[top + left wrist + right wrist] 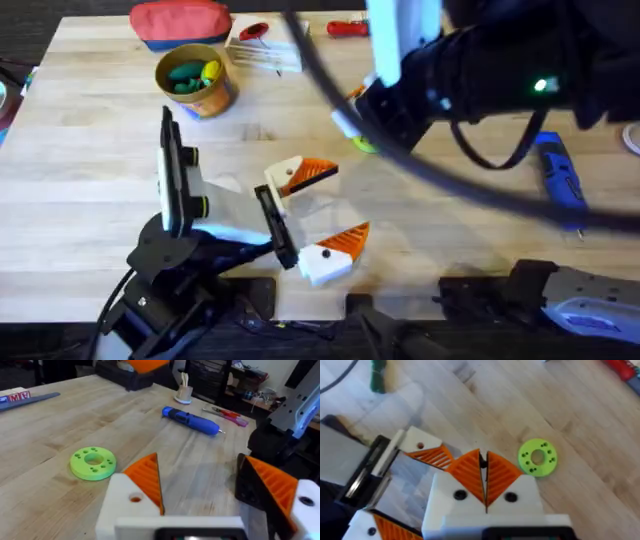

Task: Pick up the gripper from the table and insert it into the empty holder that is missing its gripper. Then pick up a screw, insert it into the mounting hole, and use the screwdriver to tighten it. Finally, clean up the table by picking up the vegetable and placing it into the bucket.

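Note:
My left gripper lies open low over the table's middle. Each of its fingers is a white block tipped with an orange wedge, and a small round hole shows in the nearer block. A loose gripper and a bare holder are out of view. My right gripper is shut, its orange wedges pressed together on a dark screw, hovering just beyond the left gripper's far finger. The blue screwdriver lies at the right. The bucket at the back left holds a green and yellow vegetable.
A green perforated disc lies flat beside the grippers. A red pouch, a white packet and a red-handled screwdriver line the far edge. The raised right arm looms dark over the back right.

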Tool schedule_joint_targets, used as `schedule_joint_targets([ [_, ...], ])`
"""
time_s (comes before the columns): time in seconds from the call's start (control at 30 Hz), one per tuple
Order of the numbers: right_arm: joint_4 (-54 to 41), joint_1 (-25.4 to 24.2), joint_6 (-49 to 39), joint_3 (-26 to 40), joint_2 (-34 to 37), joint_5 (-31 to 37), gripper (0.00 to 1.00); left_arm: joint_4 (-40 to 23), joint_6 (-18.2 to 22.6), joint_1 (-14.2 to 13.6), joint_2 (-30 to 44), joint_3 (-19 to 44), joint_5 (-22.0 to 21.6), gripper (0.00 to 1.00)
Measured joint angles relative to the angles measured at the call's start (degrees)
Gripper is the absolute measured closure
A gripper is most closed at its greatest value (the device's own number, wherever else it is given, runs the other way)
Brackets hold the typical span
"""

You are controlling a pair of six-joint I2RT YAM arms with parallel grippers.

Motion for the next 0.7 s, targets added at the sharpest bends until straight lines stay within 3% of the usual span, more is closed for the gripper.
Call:
schedule_joint_targets([
  [0.27, 0.2, 6.9, 4.1, 0.0, 1.4, -0.8, 0.997, 0.0, 4.2, 0.0, 0.0, 0.0, 0.0, 0.015],
  [0.43, 1.0, 8.0, 6.7, 0.0, 1.5, -1.0, 0.997, 0.0, 7.4, 0.0, 0.0, 0.0, 0.0, 0.015],
  [0.7, 2.7, 8.1, 9.8, 0.0, 4.9, -3.8, 0.997, 0.0, 8.8, 0.0, 0.0, 0.0, 1.6, 0.015],
])
